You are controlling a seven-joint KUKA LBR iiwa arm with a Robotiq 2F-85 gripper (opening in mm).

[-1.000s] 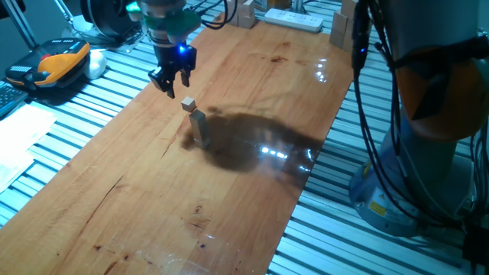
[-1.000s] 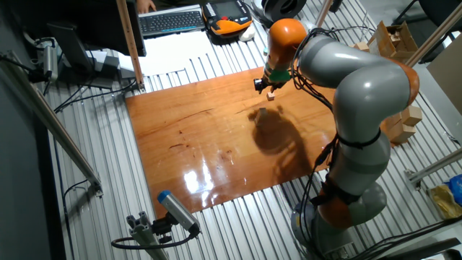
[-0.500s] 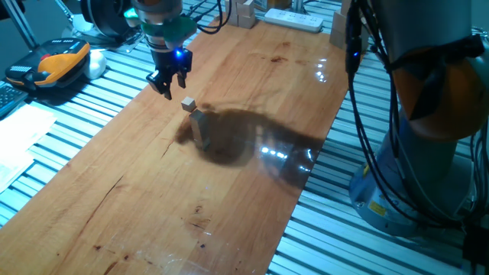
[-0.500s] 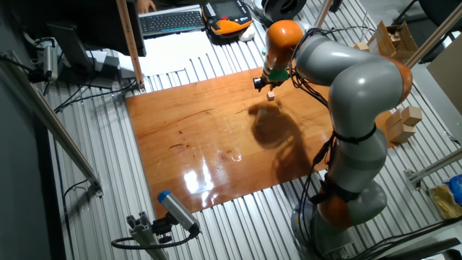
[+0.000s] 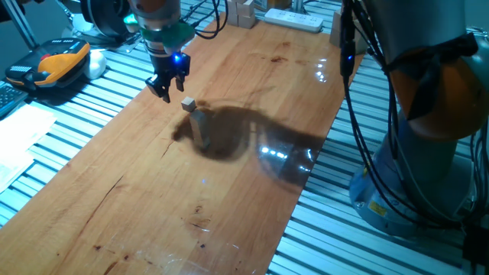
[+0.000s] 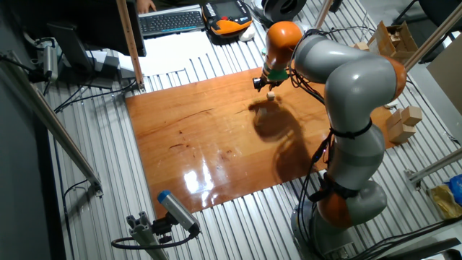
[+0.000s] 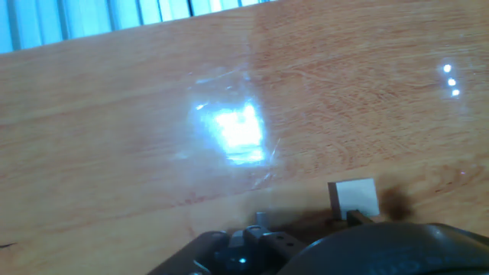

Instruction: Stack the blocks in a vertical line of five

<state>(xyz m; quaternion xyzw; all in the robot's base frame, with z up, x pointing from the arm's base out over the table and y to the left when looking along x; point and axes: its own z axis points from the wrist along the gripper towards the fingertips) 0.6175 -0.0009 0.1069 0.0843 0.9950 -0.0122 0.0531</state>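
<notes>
A slim upright column of small pale blocks [image 5: 200, 127] stands on the wooden tabletop [image 5: 229, 191]; I cannot tell how many it holds. One loose pale block [image 5: 188, 104] lies just behind it, apart from the column. My gripper [image 5: 171, 86] hangs above the board, up and left of the loose block, fingers spread and empty. In the other fixed view the gripper [image 6: 265, 85] is above the loose block [image 6: 271, 94]; the column is not discernible there. The hand view shows one block [image 7: 354, 197] at the lower right, next to the hand's dark body.
Larger pale wooden blocks [image 5: 244, 11] and a white power strip [image 5: 294, 19] sit at the far end. An orange-black device [image 5: 61, 63] lies on the slatted bench at left. The robot's base [image 5: 432, 130] stands right of the board. More big blocks [image 6: 404, 123] lie beside it.
My gripper has drifted a little down and to the left. The blocks have not moved.
</notes>
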